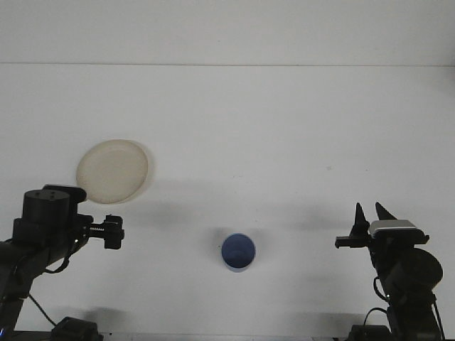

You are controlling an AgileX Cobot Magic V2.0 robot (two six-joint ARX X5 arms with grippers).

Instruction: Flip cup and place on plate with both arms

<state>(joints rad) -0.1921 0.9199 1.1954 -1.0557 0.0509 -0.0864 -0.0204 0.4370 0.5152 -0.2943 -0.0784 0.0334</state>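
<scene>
Right gripper (371,212): two dark tapered fingers spread, holding nothing; left gripper (112,233): we cannot tell its finger state. We judge approach the step in hand; grasp the cup's wall squarely. Blue cup (237,252), smooth, round, stands between the arms; cream plate (113,171), shallow, matte, lies far left.

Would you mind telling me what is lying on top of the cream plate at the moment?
Nothing lies on the plate; its whole cream surface shows bare. The blue cup stands apart on the table, nearer the robot. What is under the plate is covered.
</scene>
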